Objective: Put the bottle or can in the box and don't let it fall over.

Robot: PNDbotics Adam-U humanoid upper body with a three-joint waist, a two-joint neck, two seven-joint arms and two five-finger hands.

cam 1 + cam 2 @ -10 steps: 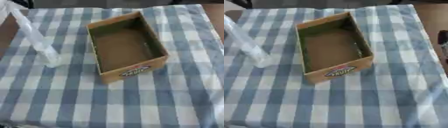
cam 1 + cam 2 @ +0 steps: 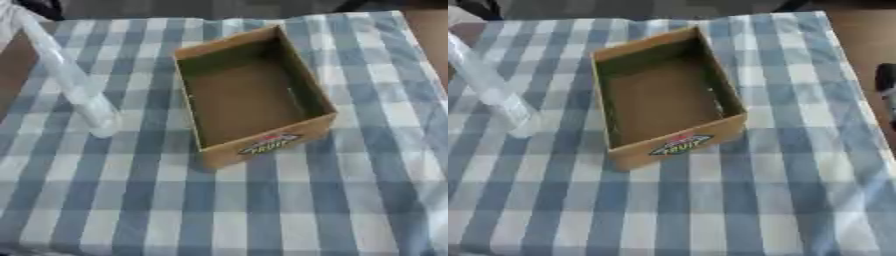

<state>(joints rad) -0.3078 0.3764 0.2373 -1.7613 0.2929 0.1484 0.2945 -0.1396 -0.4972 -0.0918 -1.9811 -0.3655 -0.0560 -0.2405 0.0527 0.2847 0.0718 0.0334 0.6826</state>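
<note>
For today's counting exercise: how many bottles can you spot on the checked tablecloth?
1. A clear bottle stands on the blue checked tablecloth, to the left of the open cardboard box, outside it. The box looks empty, though its near inner corner is hidden.

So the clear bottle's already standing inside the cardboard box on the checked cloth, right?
Not quite. The clear bottle stands outside the cardboard box, to its left on the checked cloth; the box is empty. The left eye view shows this.
</note>
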